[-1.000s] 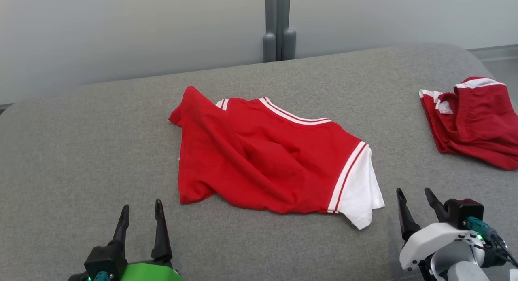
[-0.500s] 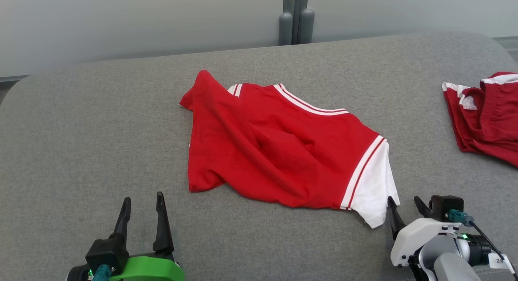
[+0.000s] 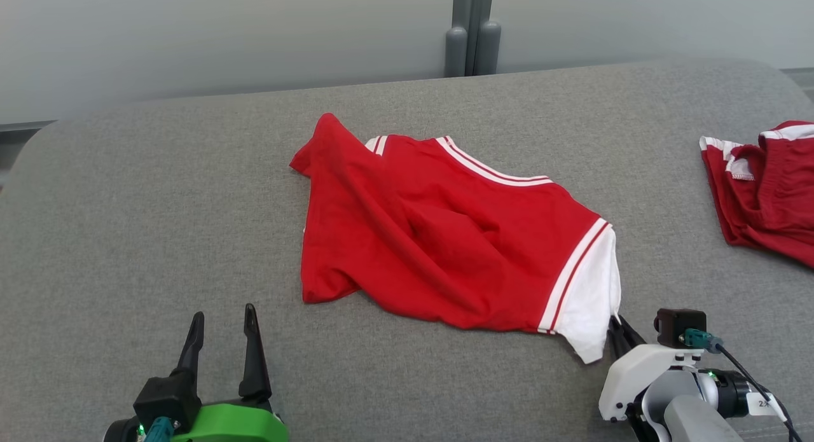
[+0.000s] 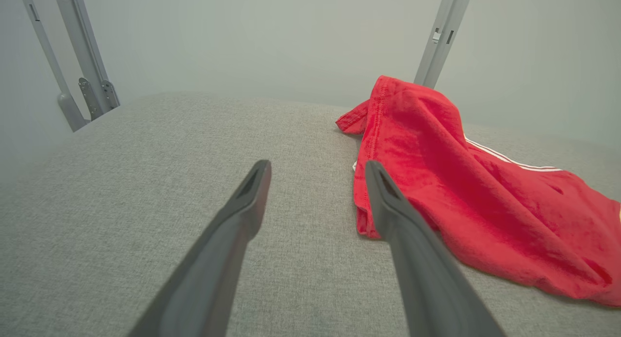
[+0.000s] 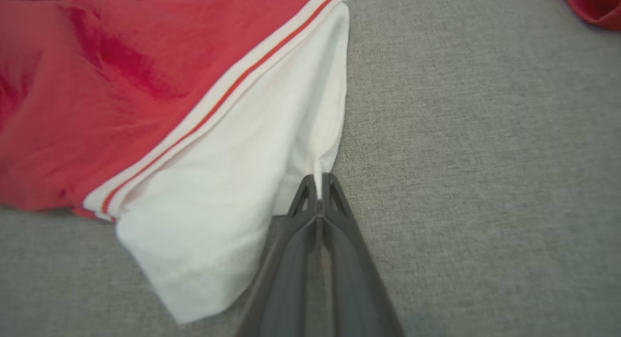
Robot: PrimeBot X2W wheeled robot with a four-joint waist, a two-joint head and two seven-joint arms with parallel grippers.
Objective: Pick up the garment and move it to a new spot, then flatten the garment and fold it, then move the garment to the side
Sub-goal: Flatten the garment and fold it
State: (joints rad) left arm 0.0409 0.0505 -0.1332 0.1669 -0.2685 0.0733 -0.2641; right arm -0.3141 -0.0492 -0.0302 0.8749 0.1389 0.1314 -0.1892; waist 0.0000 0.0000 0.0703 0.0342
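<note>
The garment [image 3: 445,232] is a red shirt with white trim and a white sleeve, lying crumpled in the middle of the grey cushion [image 3: 127,194]. My right gripper [image 3: 615,320] is shut on the edge of the white sleeve [image 3: 591,296] at the lower right; in the right wrist view the closed fingertips [image 5: 318,182] pinch a fold of the white cloth [image 5: 233,191]. My left gripper [image 3: 220,315] is open at the lower left, short of the garment's near red corner [image 4: 368,220], with nothing between its fingers [image 4: 252,191].
A second red and white garment [image 3: 769,187] lies bunched at the right edge of the cushion. Grey posts [image 3: 472,38] stand behind the cushion against a pale wall. Bare grey cushion stretches to the left of the shirt.
My right gripper moved up to the white sleeve and shut on its edge. The left gripper stayed open in place. The head camera shifted slightly.
</note>
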